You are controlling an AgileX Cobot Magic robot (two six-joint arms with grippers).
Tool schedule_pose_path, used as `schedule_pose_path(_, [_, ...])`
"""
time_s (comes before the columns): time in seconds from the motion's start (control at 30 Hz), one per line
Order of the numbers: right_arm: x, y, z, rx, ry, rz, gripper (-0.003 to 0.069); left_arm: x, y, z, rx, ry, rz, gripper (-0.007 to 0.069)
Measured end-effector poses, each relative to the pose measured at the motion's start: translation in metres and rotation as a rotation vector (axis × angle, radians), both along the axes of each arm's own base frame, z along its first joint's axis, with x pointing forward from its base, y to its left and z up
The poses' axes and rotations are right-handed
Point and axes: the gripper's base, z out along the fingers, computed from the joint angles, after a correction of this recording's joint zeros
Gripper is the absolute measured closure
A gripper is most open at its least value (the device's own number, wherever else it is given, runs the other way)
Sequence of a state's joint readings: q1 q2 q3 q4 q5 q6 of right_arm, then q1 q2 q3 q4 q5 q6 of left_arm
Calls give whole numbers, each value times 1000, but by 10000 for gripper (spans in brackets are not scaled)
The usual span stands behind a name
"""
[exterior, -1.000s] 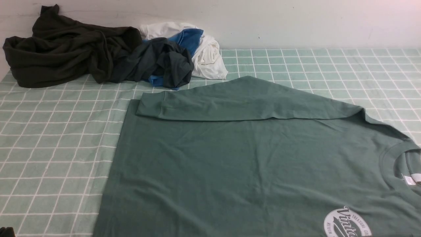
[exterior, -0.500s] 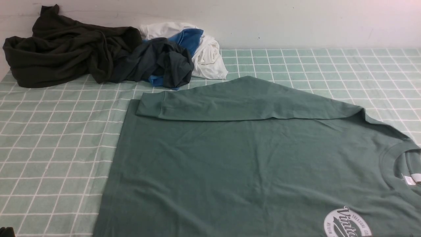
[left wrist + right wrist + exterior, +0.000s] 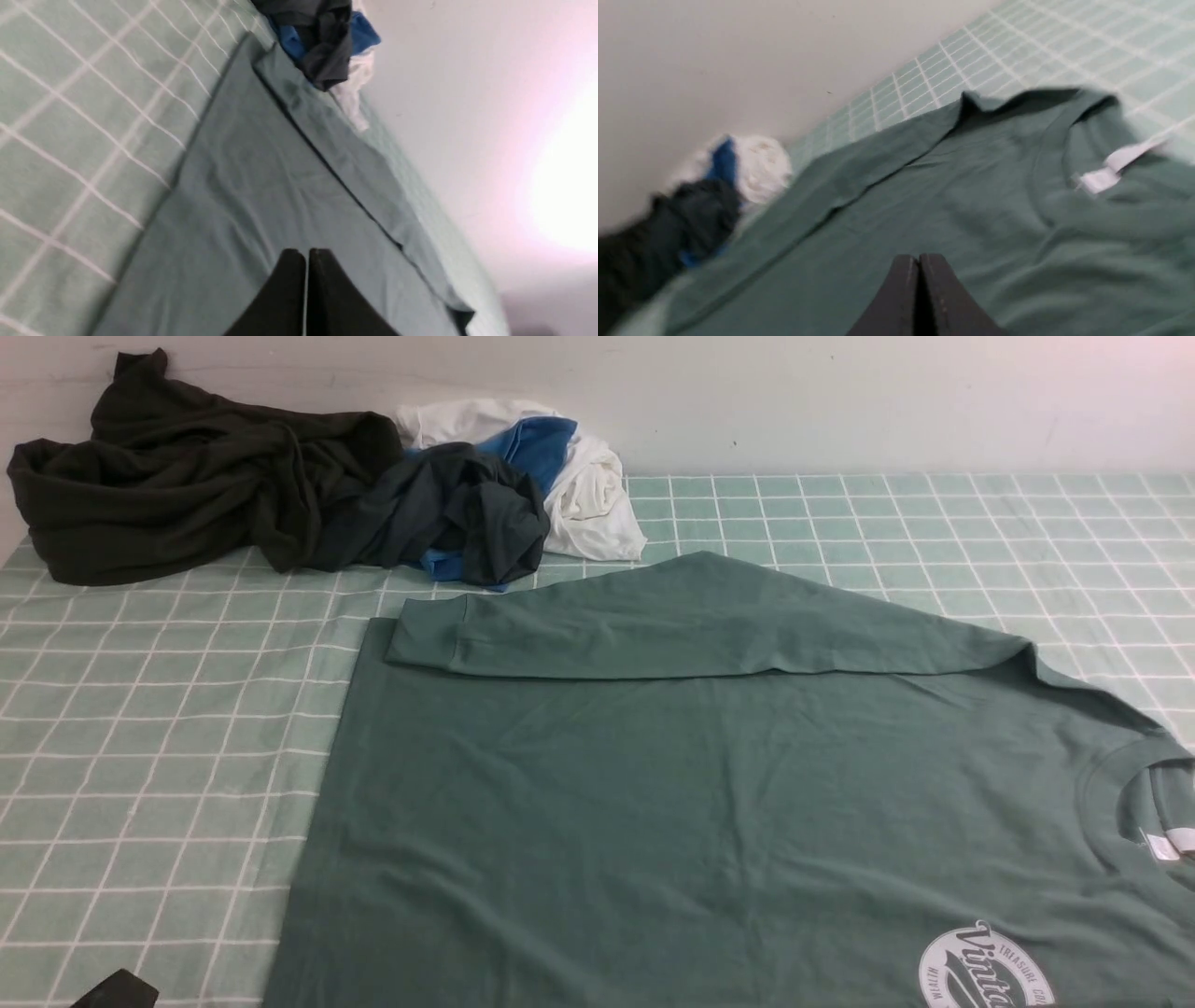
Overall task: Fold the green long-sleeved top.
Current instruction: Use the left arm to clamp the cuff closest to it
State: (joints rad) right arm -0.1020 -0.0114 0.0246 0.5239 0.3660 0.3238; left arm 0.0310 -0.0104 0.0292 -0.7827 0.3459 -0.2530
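Further into the near left corner than before, the left gripper [image 3: 117, 991] is closed on nothing; the right gripper [image 3: 919, 257] is closed and empty too. The green long-sleeved top [image 3: 709, 784] lies flat, centre to right, 1 sleeve [image 3: 653, 625] folded across its far edge.

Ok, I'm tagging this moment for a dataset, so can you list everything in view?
green long-sleeved top: one, sage green with a white logo, spread flat centre-right, one sleeve folded across it
olive-black garment: one, very dark, crumpled far left by the wall
charcoal-and-blue garment: one, crumpled just right of it
white garment: one, bunched behind that
tablecloth: one, pale green with a white grid
wall: one, off-white, behind
left tool: one, black, shut, over the top
right tool: one, black, shut, near the collar
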Motion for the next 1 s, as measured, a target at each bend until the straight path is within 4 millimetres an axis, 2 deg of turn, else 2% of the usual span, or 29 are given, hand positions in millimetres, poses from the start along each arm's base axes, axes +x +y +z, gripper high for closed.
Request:
schedule_pose_path(0.03, [0, 3, 1, 145, -6, 5, 673, 0, 0, 1, -8, -8, 0, 627])
schedule_pose_path(0.13, [0, 5, 5, 304, -28, 10, 673, 0, 0, 2, -37, -20, 6, 627])
schedule_pose_path(0.27, [0, 5, 5, 262, -34, 19, 673, 0, 0, 9, -1, -55, 2, 627])
schedule_pose_path(0.4, [0, 7, 5, 100, -26, 67, 673, -9, -6, 50, 293, -194, -95, 627])
schedule_pose_path(0.43, [-1, 9, 7, 32, -18, 98, 673, -13, -8, 68, 408, -234, -128, 627])
schedule_pose_path(0.47, [-2, 10, 8, 18, -13, 108, 673, -15, -8, 73, 435, -242, -141, 627])
schedule_pose_path(0.5, [-4, 11, 23, -115, -46, 140, 673, -14, -11, 92, 576, -208, -211, 627])
schedule_pose_path(0.53, [-5, 11, 25, -130, -50, 142, 673, -15, -11, 97, 612, -204, -226, 627])
schedule_pose_path(0.63, [-3, 8, 70, -347, -107, 134, 673, 6, -8, 129, 859, 20, -384, 627])
schedule_pose_path(0.7, [6, 7, 97, -475, -75, 156, 673, 21, -1, 151, 1009, 172, -471, 627])
schedule_pose_path(0.8, [21, 7, 132, -649, 2, 233, 673, 46, 3, 166, 1148, 321, -604, 627])
schedule_pose_path(0.83, [24, 7, 136, -667, 22, 253, 673, 49, 4, 167, 1172, 345, -626, 627])
schedule_pose_path(0.9, [42, 12, 149, -742, 186, 417, 673, 68, -8, 167, 1255, 381, -773, 627])
schedule_pose_path(0.97, [49, 15, 149, -750, 273, 506, 673, 78, -17, 161, 1279, 399, -860, 626])
schedule_pose_path(1.0, [57, 23, 142, -746, 400, 662, 673, 89, -34, 149, 1302, 423, -981, 617])
